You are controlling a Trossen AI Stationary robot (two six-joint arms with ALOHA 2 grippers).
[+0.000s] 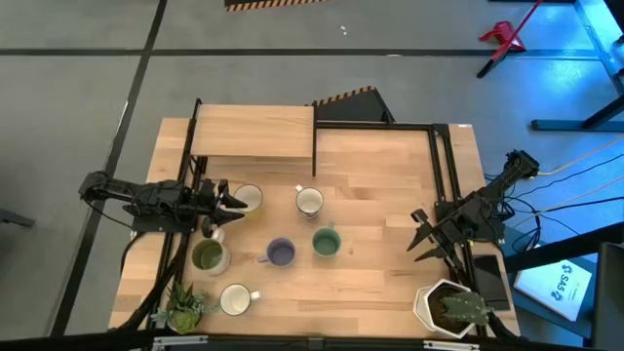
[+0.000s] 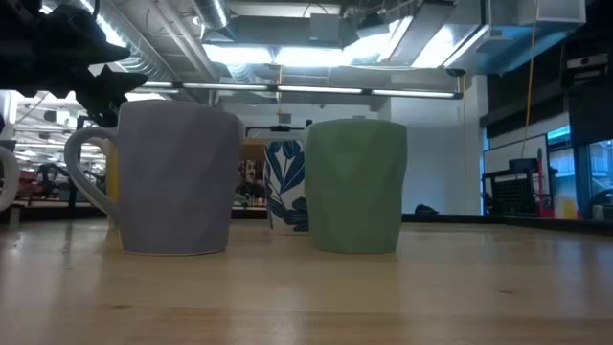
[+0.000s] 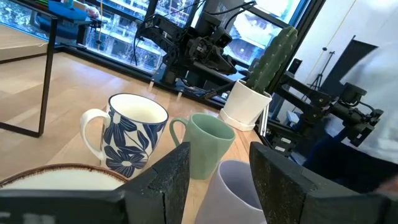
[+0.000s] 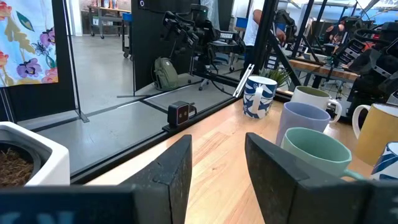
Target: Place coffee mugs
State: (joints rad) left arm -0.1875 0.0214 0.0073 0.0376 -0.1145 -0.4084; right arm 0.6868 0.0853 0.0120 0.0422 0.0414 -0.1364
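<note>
Grey concrete floor (image 1: pixel 88 88) marked with dark tape lines beyond the bench's far edge, with a red long-handled dustpan near the far right. Overhead, bright ceiling strip lights (image 2: pixel 287 56) and exposed ducting. Floral poster (image 4: pixel 28 40) on a dark partition, backpack (image 4: pixel 164 73) on the floor.

Six mugs (image 1: pixel 281 253) cluster on the table's (image 1: pixel 390 195) left half.
</note>
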